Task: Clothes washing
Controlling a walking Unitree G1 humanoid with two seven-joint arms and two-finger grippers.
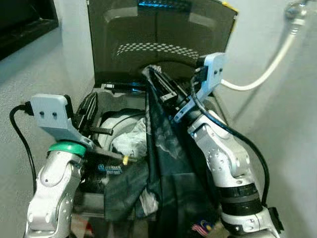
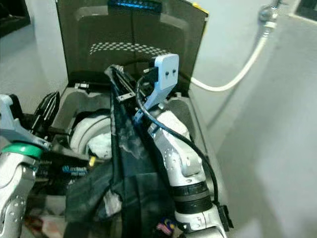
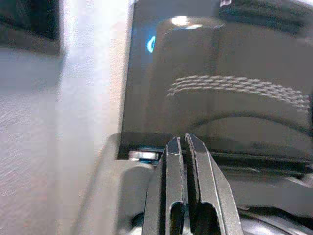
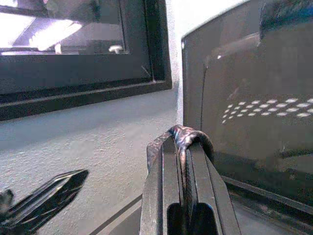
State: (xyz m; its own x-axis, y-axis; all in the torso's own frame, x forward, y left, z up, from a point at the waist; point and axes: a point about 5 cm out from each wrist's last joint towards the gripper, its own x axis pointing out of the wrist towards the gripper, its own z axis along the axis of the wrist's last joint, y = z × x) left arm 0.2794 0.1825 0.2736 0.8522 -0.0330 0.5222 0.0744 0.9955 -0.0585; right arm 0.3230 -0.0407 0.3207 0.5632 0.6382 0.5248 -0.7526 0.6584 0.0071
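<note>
A top-loading washing machine (image 1: 106,91) stands before me with its dark lid (image 1: 158,34) raised. My right gripper (image 1: 151,73) is lifted above the tub, shut on a long dark garment (image 1: 168,163) that hangs from its fingertips down over the machine's front. In the right wrist view a fold of dark cloth (image 4: 185,136) is pinched between the fingers (image 4: 161,186). Pale clothes (image 1: 130,139) lie inside the tub. My left gripper (image 1: 89,109) hovers by the tub's left rim; the left wrist view shows its fingers (image 3: 176,196) pressed together with nothing between them.
A white hose (image 1: 267,69) runs from a wall tap (image 1: 297,10) at the upper right down behind the machine. Grey walls close in on both sides. A dark window frame (image 1: 25,25) sits at the upper left. More dark laundry (image 1: 124,188) drapes over the machine's front.
</note>
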